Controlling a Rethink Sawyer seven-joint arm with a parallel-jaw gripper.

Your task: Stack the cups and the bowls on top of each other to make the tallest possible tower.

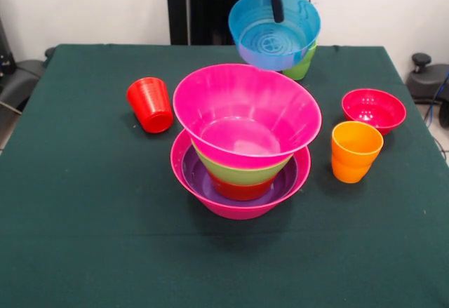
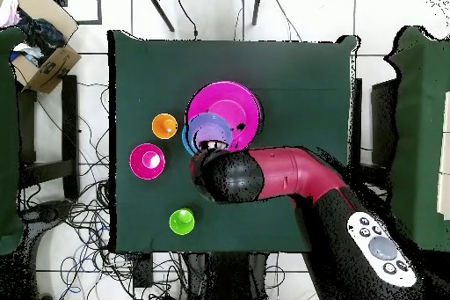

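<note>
The tower [image 1: 242,150] stands mid-table: a large hot-pink bowl [image 1: 238,206] as base, then purple, orange-red and lime green bowls, and a second hot-pink bowl [image 1: 245,108] tilted on top. My gripper [image 1: 276,12] is shut on the rim of the small blue bowl [image 1: 270,41], one black finger inside it, and holds it tilted in the air behind the tower. The lime green cup [image 1: 304,62] shows partly behind the blue bowl. The red cup [image 1: 149,103] lies on its side left of the tower. The orange cup [image 1: 356,151] and crimson bowl [image 1: 373,109] stand to the right.
In the overhead view my arm [image 2: 272,173] reaches over the table and hides the red cup. The tower [image 2: 233,107], blue bowl [image 2: 202,129], orange cup [image 2: 164,126], crimson bowl [image 2: 146,161] and green cup [image 2: 182,221] show there. A cardboard box [image 2: 44,59] sits off the table.
</note>
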